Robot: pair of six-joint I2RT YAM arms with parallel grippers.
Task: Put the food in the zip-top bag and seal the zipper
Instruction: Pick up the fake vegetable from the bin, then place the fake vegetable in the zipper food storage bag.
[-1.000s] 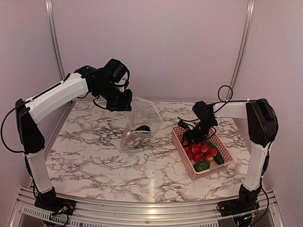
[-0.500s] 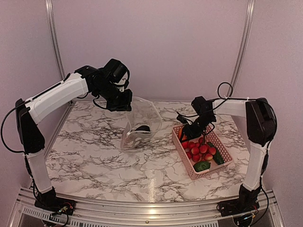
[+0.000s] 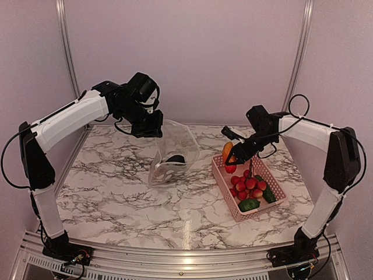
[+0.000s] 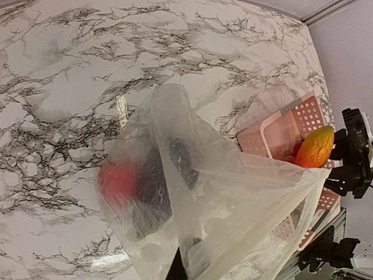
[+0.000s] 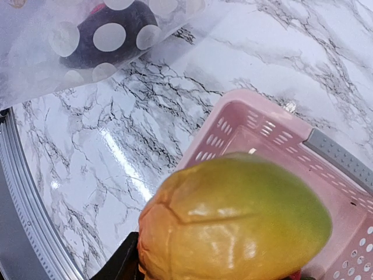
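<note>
while clamped with the left jaws on the top rim of the zip-top bag [image 3: 173, 146], holds its mouth gaping, lower end down on the marble surface [image 3: 116, 192]. shows through the dotted plastic a dark purple eggplant [image 3: 175, 158] and, in the left wrist view, a red round fruit [image 4: 116, 181] beside it. grips with the right jaws, closed around it, an orange and green toy fruit [image 3: 227, 153], in the air above the far left corner of the pink basket [image 3: 278, 197], right of the bag and not touching it. finds in the basket a cluster of red fruits [image 3: 247, 184], a green pepper [image 3: 247, 205] and a cucumber [image 3: 269, 196]. cannot tell whether the small red piece [image 3: 231, 168] just under the held fruit hangs from it.
</note>
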